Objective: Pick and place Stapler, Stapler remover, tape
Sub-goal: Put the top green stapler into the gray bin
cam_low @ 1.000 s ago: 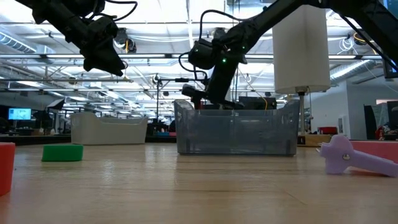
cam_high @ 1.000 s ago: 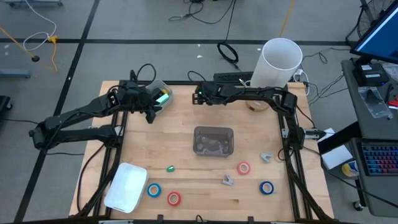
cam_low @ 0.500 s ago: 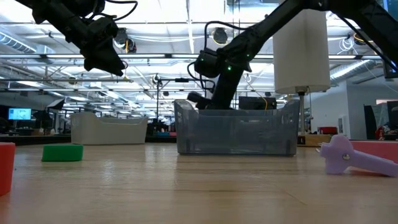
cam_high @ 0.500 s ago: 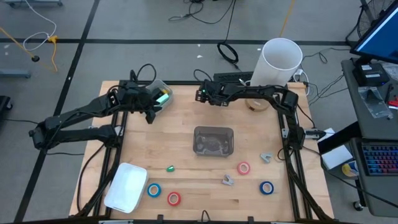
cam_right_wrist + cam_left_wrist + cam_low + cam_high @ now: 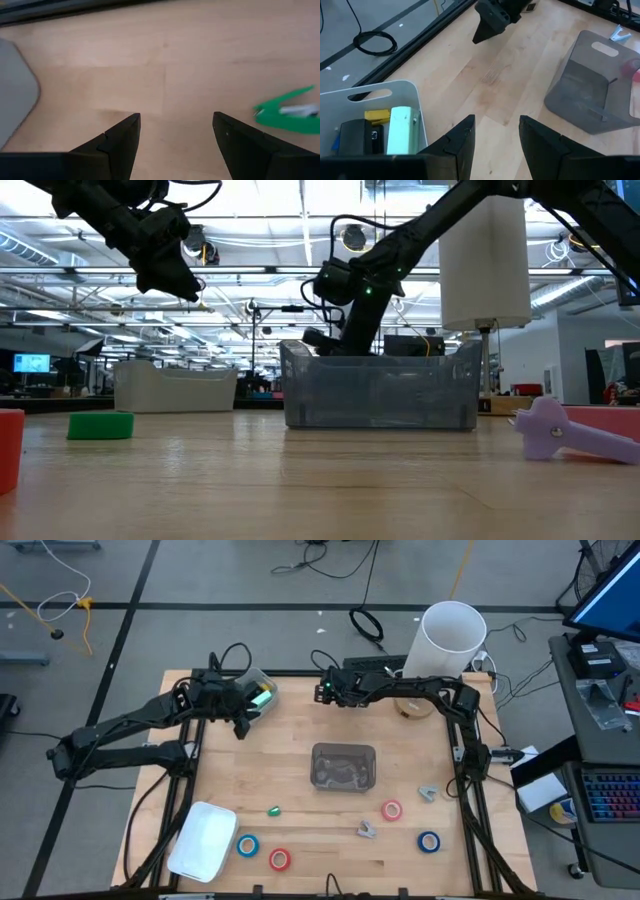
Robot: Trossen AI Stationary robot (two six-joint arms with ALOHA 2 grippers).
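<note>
The mint-green stapler [image 5: 402, 131] lies in a white bin [image 5: 418, 105] at the table's far left, the bin [image 5: 256, 682] just beyond my left gripper [image 5: 240, 723]. That gripper [image 5: 495, 122] hangs open above the bare wood and holds nothing. My right gripper [image 5: 323, 693] is open too, over the far middle of the table [image 5: 175, 120]. Two blue tape rolls [image 5: 247, 845] [image 5: 429, 841] and two red ones [image 5: 279, 859] [image 5: 391, 809] lie flat near the front edge. Two pale staple removers [image 5: 366, 830] [image 5: 428, 793] lie among them. A small green tool [image 5: 273, 810] rests on the wood.
A clear grey container [image 5: 343, 766] stands at the table's middle. A white tray [image 5: 204, 840] lies at the near left corner. A tall white cylinder [image 5: 452, 638] stands beyond the far right corner. Bare wood lies between the two grippers.
My right gripper has edged a little toward the table's right edge and sunk slightly, staying open. My left gripper has kept still.
</note>
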